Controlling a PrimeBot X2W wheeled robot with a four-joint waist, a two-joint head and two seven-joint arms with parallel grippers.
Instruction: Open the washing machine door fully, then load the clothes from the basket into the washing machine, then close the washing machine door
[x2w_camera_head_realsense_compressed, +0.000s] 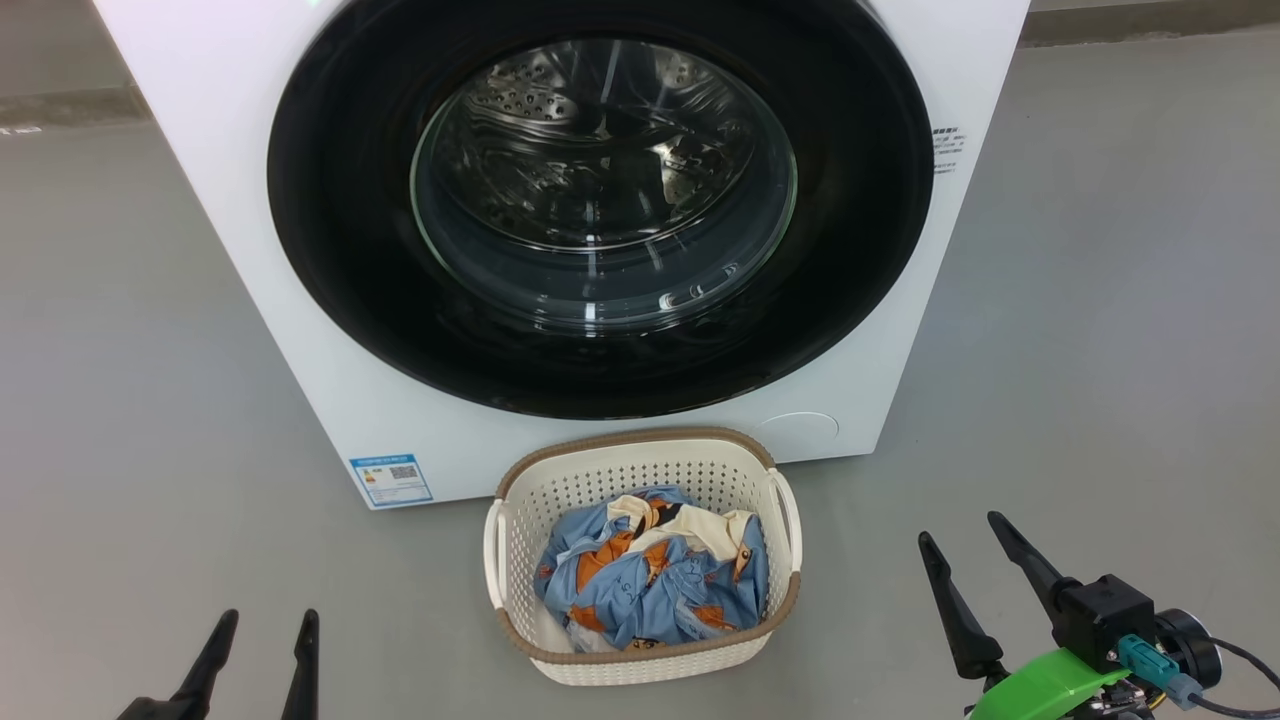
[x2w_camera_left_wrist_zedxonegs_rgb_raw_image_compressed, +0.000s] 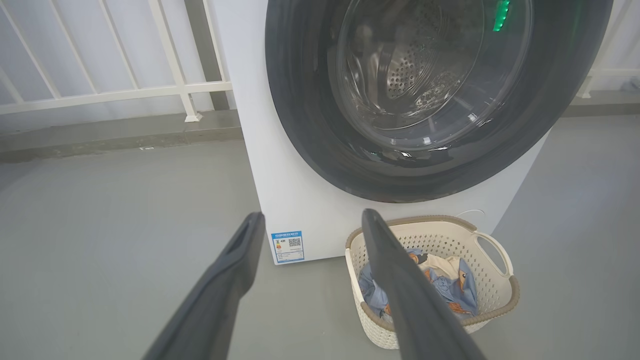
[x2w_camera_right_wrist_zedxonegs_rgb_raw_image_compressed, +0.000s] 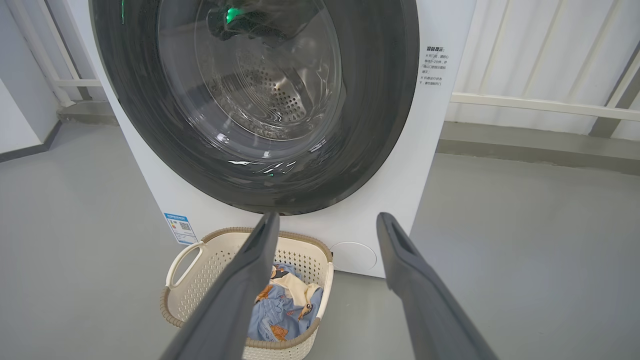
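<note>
The white washing machine (x2w_camera_head_realsense_compressed: 250, 260) stands ahead, its round black-rimmed door (x2w_camera_head_realsense_compressed: 340, 220) slightly ajar, steel drum visible through the glass. On the floor just before it sits the cream basket (x2w_camera_head_realsense_compressed: 520, 560) holding the crumpled light blue clothes (x2w_camera_head_realsense_compressed: 650, 585) with orange figures. My left gripper (x2w_camera_head_realsense_compressed: 265, 625) is open at the lower left, well left of the basket. My right gripper (x2w_camera_head_realsense_compressed: 962, 530) is open at the lower right, right of the basket. Both are empty. The wrist views show the door (x2w_camera_left_wrist_zedxonegs_rgb_raw_image_compressed: 300, 110) (x2w_camera_right_wrist_zedxonegs_rgb_raw_image_compressed: 380, 100) and the basket (x2w_camera_left_wrist_zedxonegs_rgb_raw_image_compressed: 505, 295) (x2w_camera_right_wrist_zedxonegs_rgb_raw_image_compressed: 185, 295) beyond the spread fingers.
Grey floor (x2w_camera_head_realsense_compressed: 1100, 350) spreads on both sides of the machine. A white railing (x2w_camera_left_wrist_zedxonegs_rgb_raw_image_compressed: 125, 92) and low kerb run behind it at the left, and a pale wall with a rail (x2w_camera_right_wrist_zedxonegs_rgb_raw_image_compressed: 540, 105) at the right. A blue label (x2w_camera_head_realsense_compressed: 392, 480) marks the machine's lower left corner.
</note>
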